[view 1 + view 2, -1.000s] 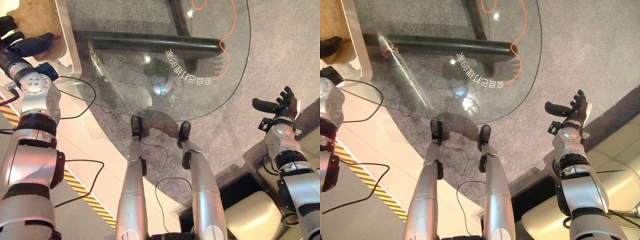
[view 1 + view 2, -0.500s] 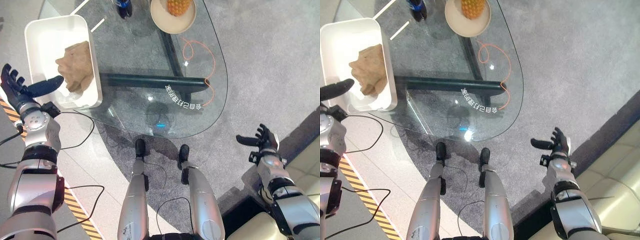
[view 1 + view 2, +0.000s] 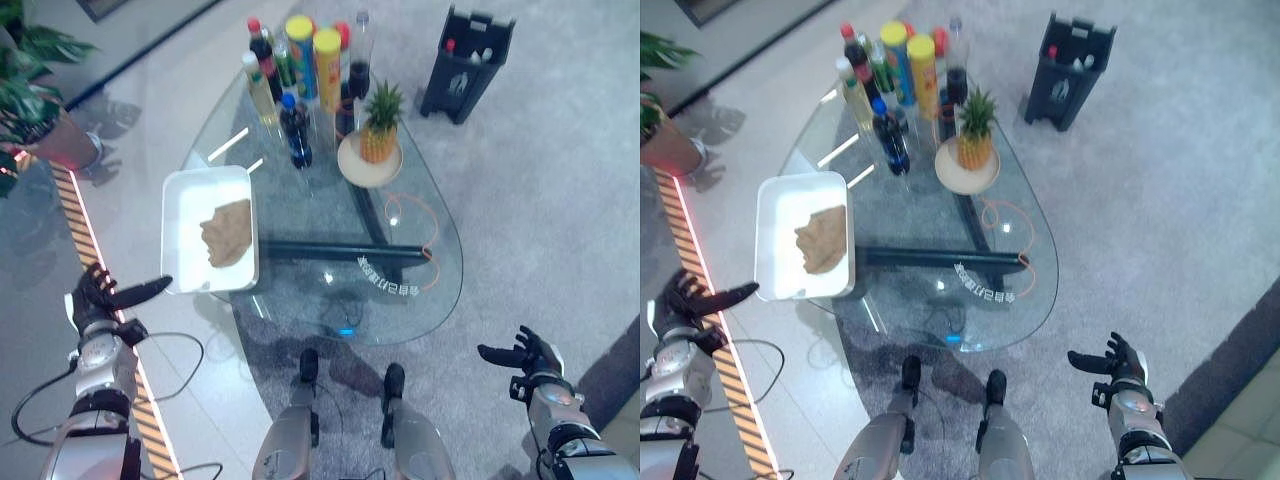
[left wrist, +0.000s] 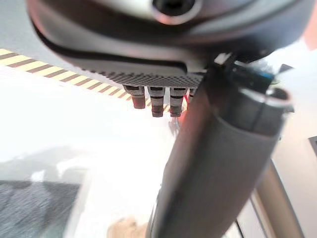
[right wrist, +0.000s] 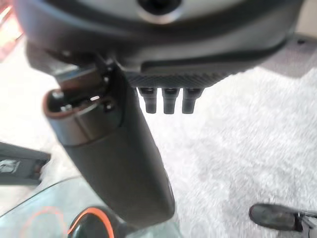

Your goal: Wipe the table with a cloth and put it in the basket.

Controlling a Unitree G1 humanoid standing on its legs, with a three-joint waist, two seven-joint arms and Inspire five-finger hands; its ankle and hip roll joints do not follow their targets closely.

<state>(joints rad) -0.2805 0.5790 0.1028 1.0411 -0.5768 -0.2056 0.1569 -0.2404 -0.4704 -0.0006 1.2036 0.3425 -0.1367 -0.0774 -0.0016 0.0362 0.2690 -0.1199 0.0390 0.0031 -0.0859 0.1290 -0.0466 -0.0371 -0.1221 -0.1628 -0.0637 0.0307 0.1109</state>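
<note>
Pineapple (image 3: 380,125) on plate (image 3: 352,165) — bottles (image 3: 295,130) behind; potted plant (image 3: 35,120).

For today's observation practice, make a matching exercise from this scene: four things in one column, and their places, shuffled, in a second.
Things:
1. cloth
2. pineapple
3. basket
4. left hand

Places:
A. on a round plate on the glass table
B. on the table's left edge
C. off the table, beside the basket's near corner
D. lying in the basket

Pairs: 1-D, 2-A, 3-B, 4-C
</note>
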